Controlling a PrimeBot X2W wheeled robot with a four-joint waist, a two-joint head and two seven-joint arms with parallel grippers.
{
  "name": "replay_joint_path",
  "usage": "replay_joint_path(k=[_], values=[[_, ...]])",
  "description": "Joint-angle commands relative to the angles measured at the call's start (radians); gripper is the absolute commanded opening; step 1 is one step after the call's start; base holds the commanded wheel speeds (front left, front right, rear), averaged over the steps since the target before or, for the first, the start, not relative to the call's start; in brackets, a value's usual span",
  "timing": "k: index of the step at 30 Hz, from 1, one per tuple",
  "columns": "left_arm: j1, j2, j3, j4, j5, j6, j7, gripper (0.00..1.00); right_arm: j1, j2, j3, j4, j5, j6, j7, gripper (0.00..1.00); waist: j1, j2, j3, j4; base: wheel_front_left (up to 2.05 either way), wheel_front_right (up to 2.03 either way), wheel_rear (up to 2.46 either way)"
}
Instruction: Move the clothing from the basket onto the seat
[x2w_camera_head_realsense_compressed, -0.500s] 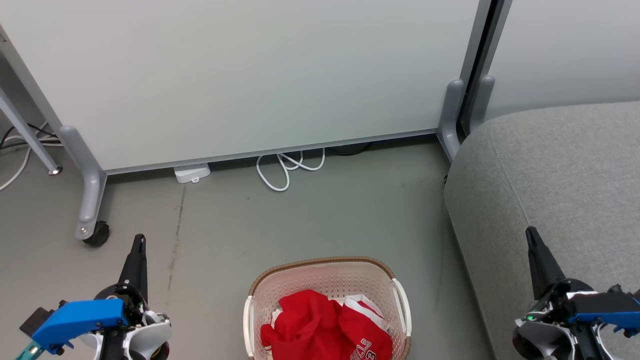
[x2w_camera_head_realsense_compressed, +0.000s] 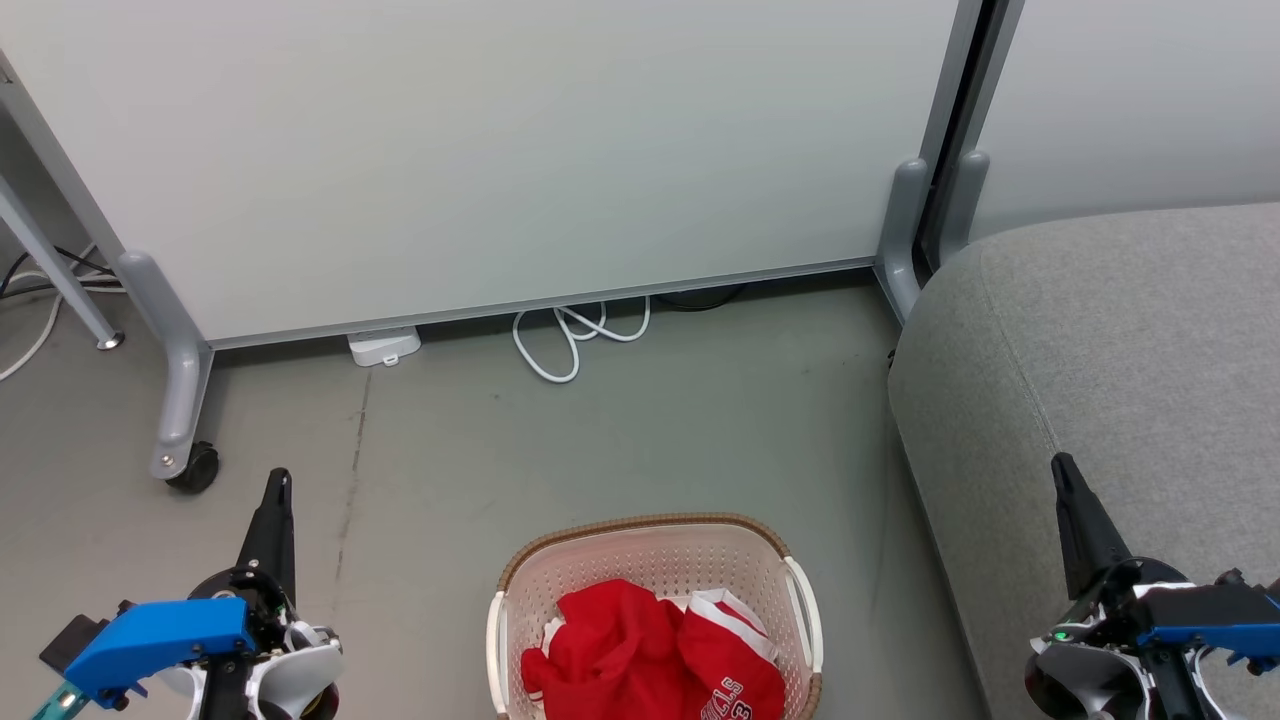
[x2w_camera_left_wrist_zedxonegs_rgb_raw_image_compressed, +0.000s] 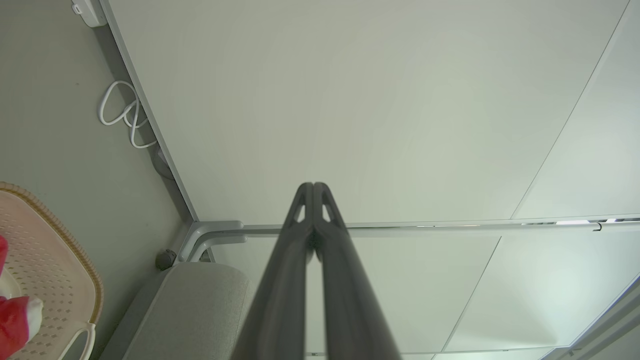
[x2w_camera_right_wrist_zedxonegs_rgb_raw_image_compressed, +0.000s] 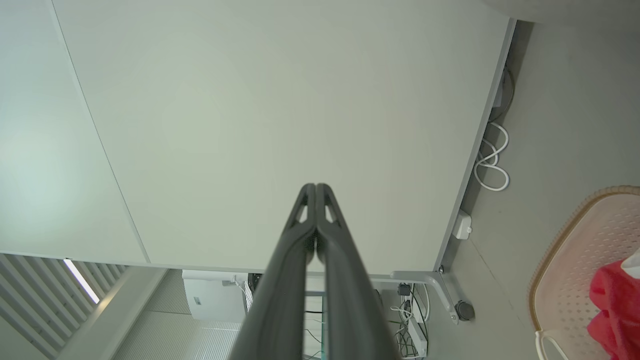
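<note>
- left gripper (x2w_camera_head_realsense_compressed: 278, 486) has its jaws pressed together, fingers touching along the tips, nothing between them
- right gripper (x2w_camera_head_realsense_compressed: 1062, 468) is the same: jaws closed, holding nothing
- both sets of fingers point up the head view, well apart from each other
- basket (x2w_camera_head_realsense_compressed: 650, 522) sits on the floor (x2w_camera_head_realsense_compressed: 680, 430) between the two pairs of jaws, below the level of both fingertips in the head view, touched by neither
- clothing (x2w_camera_head_realsense_compressed: 640, 645) lies bunched inside the basket, red with white trim, white lettering on the piece nearer the right jaws; right of the left jaws and left of the right jaws, clear of both
- seat (x2w_camera_head_realsense_compressed: 1130, 330) is a grey cushion beside the basket on the right jaws' side; the right fingers show in front of its near edge, and I cannot tell if they touch it
- seat top is bare grey fabric with one seam
- partition panel (x2w_camera_head_realsense_compressed: 500, 150) stands beyond both fingertips
- looped white cable (x2w_camera_head_realsense_compressed: 575, 340) lies at the foot of the panel, far ahead of the jaws
- caster wheel (x2w_camera_head_realsense_compressed: 195, 468) on the panel's leg is just left of the left fingertips
</note>
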Motion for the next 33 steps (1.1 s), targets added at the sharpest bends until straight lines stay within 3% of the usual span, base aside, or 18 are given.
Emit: replay_joint_path(k=[1,33], values=[[-0.010,-0.001,0.001,-0.005,-0.002,-0.002,0.003,0.00,0.003,-0.006,-0.001,0.001,0.003,0.001,-0.001,0.00,0.0000,0.0000,0.000,0.000,0.00,0.00,0.00],[-0.010,-0.001,0.001,-0.005,-0.002,-0.002,0.003,0.00,0.003,-0.006,-0.001,0.001,0.003,0.001,-0.001,0.00,0.0000,0.0000,0.000,0.000,0.00,0.00,0.00]])
